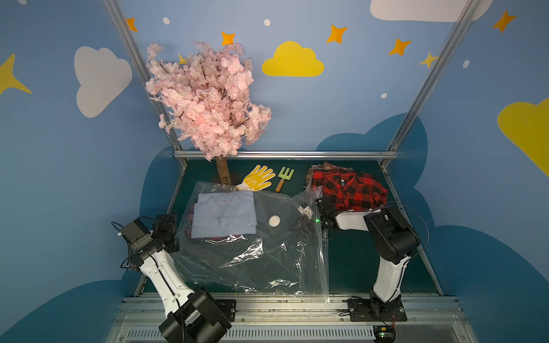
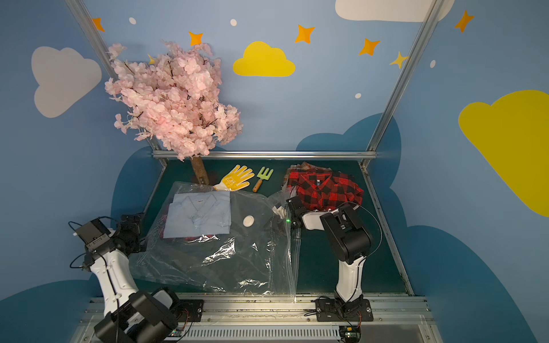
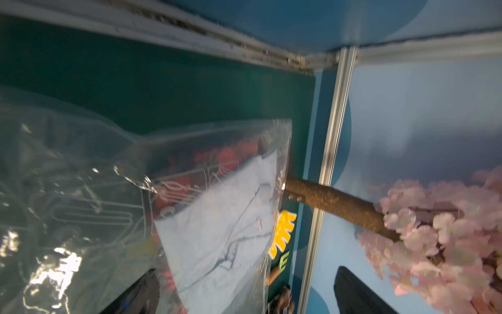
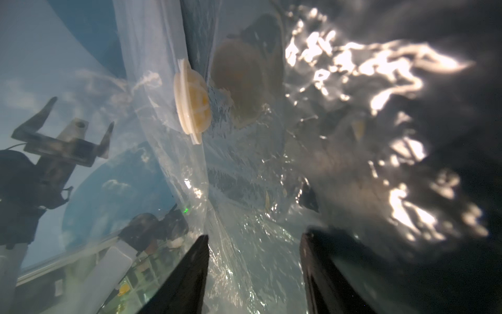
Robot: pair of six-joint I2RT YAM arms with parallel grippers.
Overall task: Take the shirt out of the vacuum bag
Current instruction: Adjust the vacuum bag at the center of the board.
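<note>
At the vacuum bag (image 1: 252, 237) mouth with right tool (image 1: 309, 211) part open by the plastic, left tool (image 1: 169, 228) wide apart by the blue shirt (image 1: 224, 213) inside near the surface's left edge; next, probably reaching in.

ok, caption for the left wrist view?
Light blue shirt inside the clear vacuum bag, cherry-blossom tree trunk beyond.

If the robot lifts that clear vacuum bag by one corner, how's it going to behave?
The vacuum bag is thin and crinkled, so it will likely flop and drape. Its glossy film looks slippery. The folded blue shirt inside may slide and shift the weight.
</note>
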